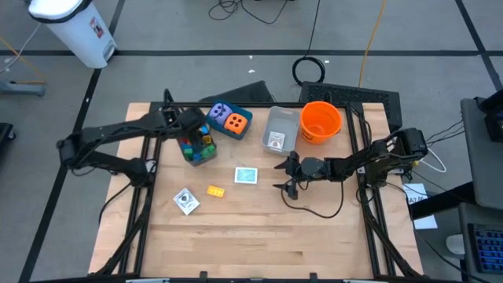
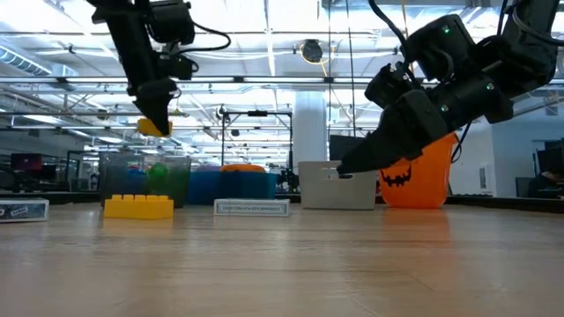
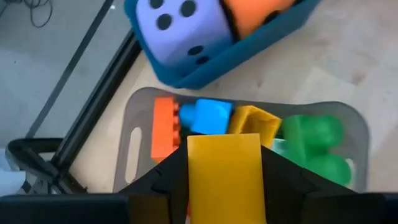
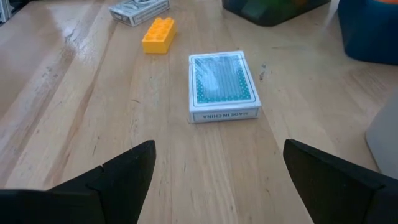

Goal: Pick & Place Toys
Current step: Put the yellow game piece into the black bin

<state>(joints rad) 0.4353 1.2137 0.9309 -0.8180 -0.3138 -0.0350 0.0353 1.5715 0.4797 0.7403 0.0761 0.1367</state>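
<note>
On the wooden desk (image 1: 251,236), the clear plastic bin of mixed bricks (image 1: 196,149) sits toward the back left, with the teal box holding the purple and orange spotted dice (image 1: 229,120) just behind and to its right. Farther right stand the grey plastic container (image 1: 280,129) and, beside it, the orange bucket (image 1: 320,120). Near the middle lies the teal-backed card deck (image 1: 246,175); left of it the loose yellow brick (image 1: 215,190), then a second, white-boxed card deck (image 1: 185,201). The left hand (image 3: 224,180) hangs over the clear bin, gripping a yellow brick (image 3: 224,177). The right hand (image 1: 283,177) hovers right of the teal-backed deck.
</note>
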